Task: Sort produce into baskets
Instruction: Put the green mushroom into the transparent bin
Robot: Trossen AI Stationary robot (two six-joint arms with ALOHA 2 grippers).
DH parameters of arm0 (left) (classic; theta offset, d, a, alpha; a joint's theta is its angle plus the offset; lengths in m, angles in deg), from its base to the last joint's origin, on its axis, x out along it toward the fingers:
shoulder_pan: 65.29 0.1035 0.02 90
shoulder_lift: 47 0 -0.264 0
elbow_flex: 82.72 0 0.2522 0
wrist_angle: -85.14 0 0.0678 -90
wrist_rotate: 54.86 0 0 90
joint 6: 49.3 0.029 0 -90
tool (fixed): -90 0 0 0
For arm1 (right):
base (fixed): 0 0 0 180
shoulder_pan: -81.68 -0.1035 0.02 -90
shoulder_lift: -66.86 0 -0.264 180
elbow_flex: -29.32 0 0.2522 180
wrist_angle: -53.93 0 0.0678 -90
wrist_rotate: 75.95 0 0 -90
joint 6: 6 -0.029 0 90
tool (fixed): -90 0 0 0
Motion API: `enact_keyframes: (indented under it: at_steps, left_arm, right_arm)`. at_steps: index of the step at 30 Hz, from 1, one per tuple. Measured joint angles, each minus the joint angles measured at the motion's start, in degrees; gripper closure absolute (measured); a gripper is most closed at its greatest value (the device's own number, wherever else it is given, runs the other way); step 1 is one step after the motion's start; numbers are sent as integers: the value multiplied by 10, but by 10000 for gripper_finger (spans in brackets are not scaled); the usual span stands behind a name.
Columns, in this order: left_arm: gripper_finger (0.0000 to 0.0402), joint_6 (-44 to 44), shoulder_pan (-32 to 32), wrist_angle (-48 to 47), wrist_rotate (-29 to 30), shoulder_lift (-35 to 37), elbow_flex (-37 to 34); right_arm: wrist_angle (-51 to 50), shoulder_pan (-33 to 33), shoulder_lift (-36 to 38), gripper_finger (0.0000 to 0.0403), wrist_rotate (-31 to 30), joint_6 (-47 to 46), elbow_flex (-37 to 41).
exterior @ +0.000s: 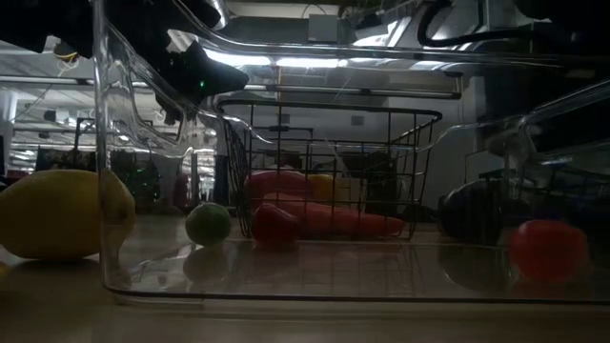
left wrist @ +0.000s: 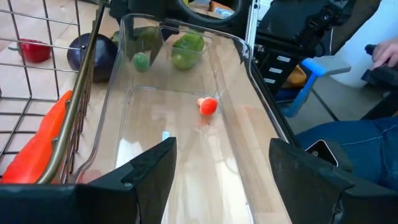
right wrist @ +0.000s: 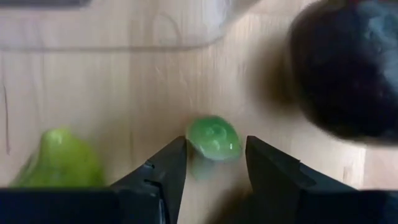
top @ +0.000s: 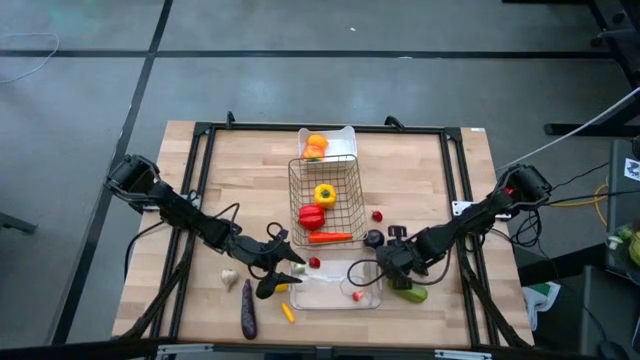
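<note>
My left gripper [left wrist: 217, 171] sits at the clear tray's [top: 372, 297] left end, lower centre of the high view, jaws open and empty, pointing along the tray. 1 small red piece [left wrist: 208, 106] lies inside the tray.

My right gripper [right wrist: 214, 163] is down at the tray's right end, jaws parted around a small green piece [right wrist: 214, 138]; contact cannot be told. A green cucumber [top: 409, 294] lies beside it, an eggplant [top: 374, 238] just above.

Wire basket [top: 299, 172] at frame centre holds a yellow pepper [top: 324, 193], red pepper [top: 311, 215] and carrot [top: 329, 237]. White tray [top: 344, 135] above it holds orange produce [top: 316, 147]. Lower left: garlic [top: 230, 276], another eggplant [top: 248, 311], a yellow piece [top: 288, 312].
</note>
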Motion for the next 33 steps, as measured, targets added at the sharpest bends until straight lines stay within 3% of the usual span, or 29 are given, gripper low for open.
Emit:
enact_keyframes:
  at_steps: [6,22,33]
  left_arm:
    - [150,0,0,0,0,0,0]
    - [150,0,0,0,0,0,0]
    - [150,0,0,0,0,0,0]
  right_arm:
    - [44,0,0,237,-6,0,17]
    - [45,0,0,239,-5,0,18]
    - [34,1,0,315,11,0,10]
